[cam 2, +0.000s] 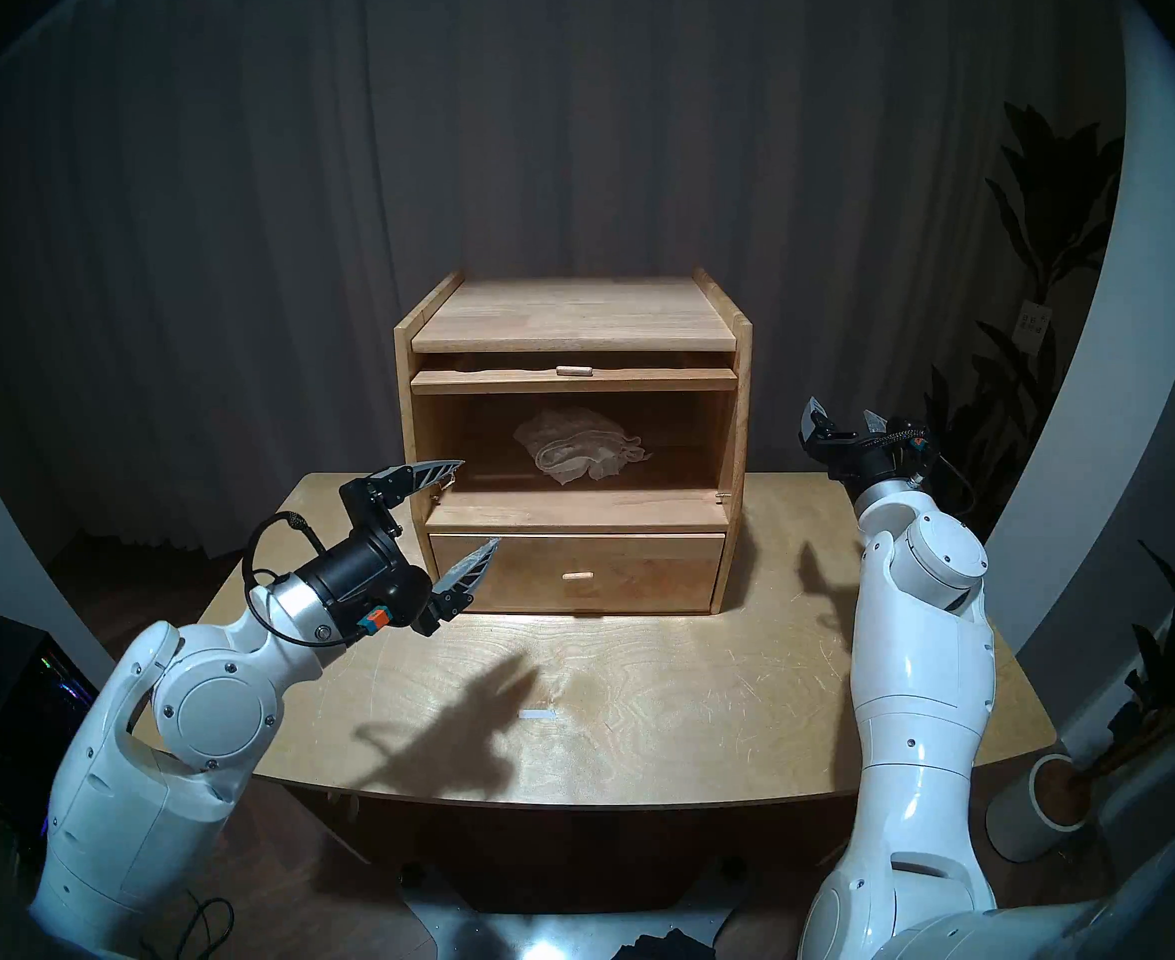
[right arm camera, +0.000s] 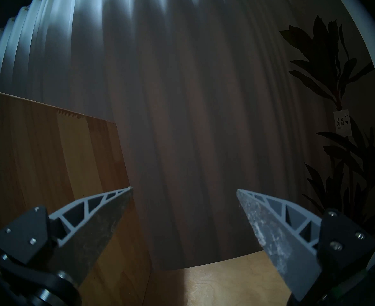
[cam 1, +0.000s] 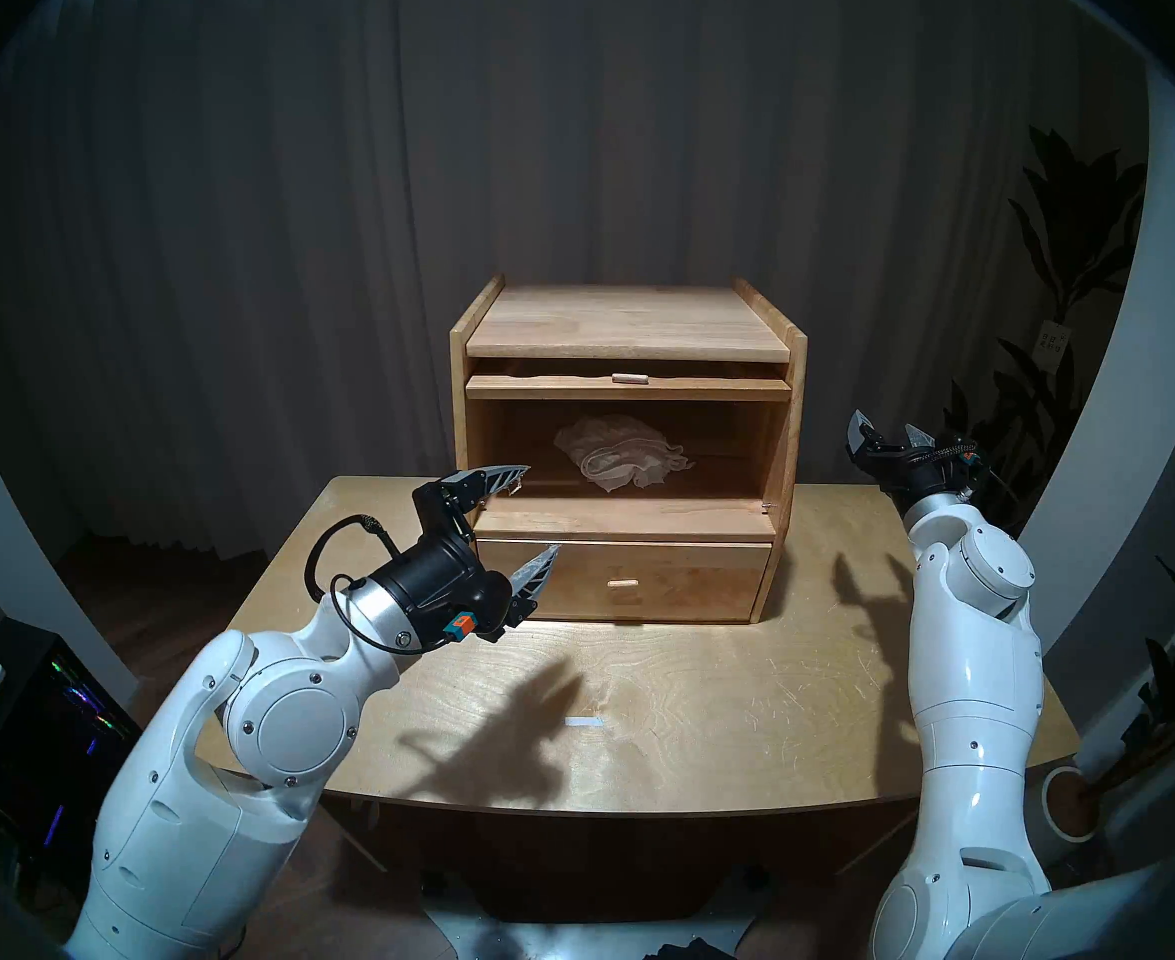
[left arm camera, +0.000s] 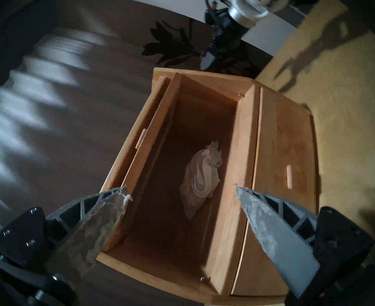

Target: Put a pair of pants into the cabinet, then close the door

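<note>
The light-wood cabinet (cam 1: 630,321) stands at the back of the table. Its door (cam 1: 630,388) is lifted and lies flat under the top board, only its front edge and knob showing. The white pair of pants (cam 1: 623,460) lies bundled inside the open compartment, also seen in the left wrist view (left arm camera: 202,179). My left gripper (cam 1: 542,508) is open and empty just in front of the compartment's lower left corner, apart from the pants. My right gripper (cam 1: 887,423) is open and empty to the right of the cabinet's side wall (right arm camera: 49,155).
The drawer (cam 1: 623,581) below the compartment is shut. The wooden table (cam 1: 709,695) carries only the cabinet and a small white mark. A potted plant (cam 1: 1069,245) stands at the right and a computer case (cam 1: 37,716) on the floor at the left.
</note>
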`<action>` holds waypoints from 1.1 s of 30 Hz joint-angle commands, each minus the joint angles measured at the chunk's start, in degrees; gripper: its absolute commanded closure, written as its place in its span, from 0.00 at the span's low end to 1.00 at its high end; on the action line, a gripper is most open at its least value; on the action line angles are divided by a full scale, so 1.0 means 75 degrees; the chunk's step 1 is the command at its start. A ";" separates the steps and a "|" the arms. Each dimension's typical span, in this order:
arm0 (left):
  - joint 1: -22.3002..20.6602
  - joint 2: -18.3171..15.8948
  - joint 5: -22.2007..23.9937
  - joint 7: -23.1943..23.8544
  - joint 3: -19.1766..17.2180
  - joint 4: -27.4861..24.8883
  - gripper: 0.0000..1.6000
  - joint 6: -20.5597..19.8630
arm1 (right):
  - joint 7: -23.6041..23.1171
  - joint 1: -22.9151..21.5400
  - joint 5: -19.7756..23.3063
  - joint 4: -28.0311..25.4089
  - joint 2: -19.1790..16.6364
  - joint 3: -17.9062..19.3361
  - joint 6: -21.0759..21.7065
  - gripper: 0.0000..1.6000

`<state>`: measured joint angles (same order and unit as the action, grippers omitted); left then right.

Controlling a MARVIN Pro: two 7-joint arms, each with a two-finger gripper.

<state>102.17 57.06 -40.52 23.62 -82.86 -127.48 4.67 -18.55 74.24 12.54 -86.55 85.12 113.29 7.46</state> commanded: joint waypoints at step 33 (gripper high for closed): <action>-0.2848 0.1485 -0.5136 0.0921 0.2767 0.0036 0.00 -0.4686 | -0.0348 -0.0235 0.0061 0.0313 0.0005 0.0016 -0.1326 0.00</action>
<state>86.60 66.05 -70.08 30.48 -67.12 -128.50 -27.03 -20.83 73.53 12.92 -83.79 85.11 113.56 0.09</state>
